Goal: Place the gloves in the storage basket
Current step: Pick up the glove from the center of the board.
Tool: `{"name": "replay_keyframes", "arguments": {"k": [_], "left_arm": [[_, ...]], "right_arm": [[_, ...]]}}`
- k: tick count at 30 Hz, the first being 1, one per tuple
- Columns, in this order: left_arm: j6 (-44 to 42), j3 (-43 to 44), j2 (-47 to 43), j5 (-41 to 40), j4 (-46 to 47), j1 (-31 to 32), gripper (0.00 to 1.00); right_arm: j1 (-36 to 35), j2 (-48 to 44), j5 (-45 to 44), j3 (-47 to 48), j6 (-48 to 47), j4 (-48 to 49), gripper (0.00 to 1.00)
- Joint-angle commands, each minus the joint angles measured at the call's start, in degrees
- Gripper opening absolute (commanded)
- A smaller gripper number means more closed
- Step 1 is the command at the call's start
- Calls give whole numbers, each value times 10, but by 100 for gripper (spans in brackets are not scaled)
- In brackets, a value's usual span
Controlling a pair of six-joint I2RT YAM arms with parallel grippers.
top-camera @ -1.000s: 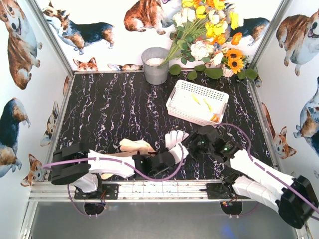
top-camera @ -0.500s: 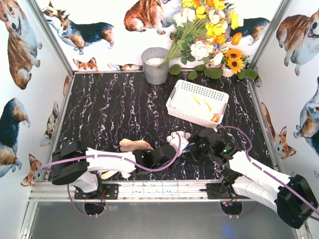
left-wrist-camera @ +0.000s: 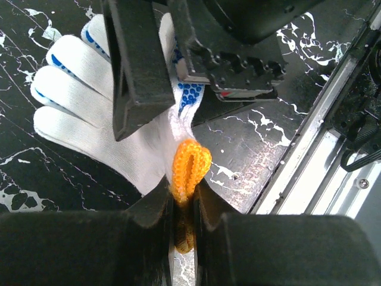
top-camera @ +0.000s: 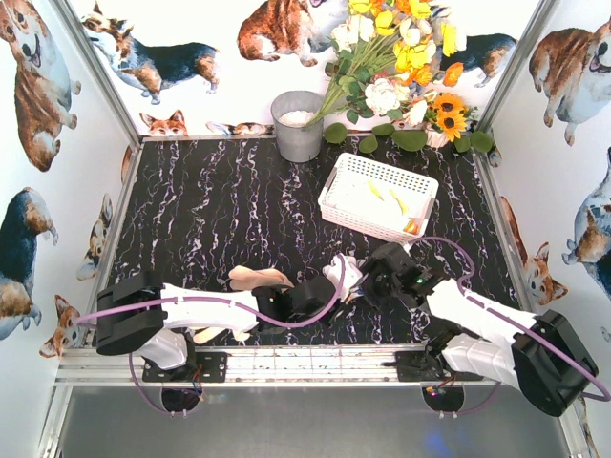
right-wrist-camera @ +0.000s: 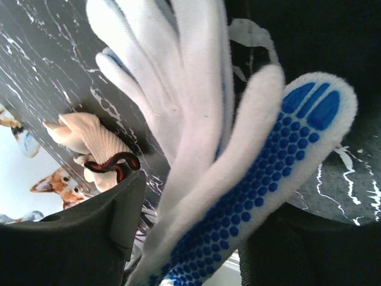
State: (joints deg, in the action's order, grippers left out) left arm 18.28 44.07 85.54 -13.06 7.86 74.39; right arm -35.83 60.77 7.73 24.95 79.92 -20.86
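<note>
**Glove handover, near centre of the worktop (top-camera: 220,210).**

The left tool (left-wrist-camera: 184,202) is clenched on the orange cuff edge of a white, blue-dotted glove (left-wrist-camera: 77,113). The right tool (top-camera: 368,279) straddles the glove's palm, but is not gripping it yet. The storage basket (top-camera: 336,196) sits at 1 o'clock from the glove. Judgement: the right tool should close fully on the palm before the left tool lets go, otherwise the glove drops. The left arm lies low, reaching toward 3 o'clock. The right arm is folded, reaching toward 10 o'clock.
</note>
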Motion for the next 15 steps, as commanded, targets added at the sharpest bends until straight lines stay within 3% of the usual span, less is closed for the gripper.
{"name": "replay_keyframes", "arguments": {"k": [1, 7, 8, 12, 15], "left_arm": [[8, -3, -13, 20, 14, -2, 0], [11, -2, -9, 31, 8, -2, 0], [14, -1, -9, 34, 11, -3, 0], [17, 0, -10, 41, 12, -3, 0], [19, 1, -22, 34, 9, -3, 28]], "right_arm": [[2, 8, 1, 44, -42, 11, 56], [2, 14, 11, 51, -73, 4, 39], [2, 13, 9, 56, -89, -8, 28], [1, 15, 4, 65, -123, -27, 7], [2, 15, 6, 73, -147, -38, 0]]}}
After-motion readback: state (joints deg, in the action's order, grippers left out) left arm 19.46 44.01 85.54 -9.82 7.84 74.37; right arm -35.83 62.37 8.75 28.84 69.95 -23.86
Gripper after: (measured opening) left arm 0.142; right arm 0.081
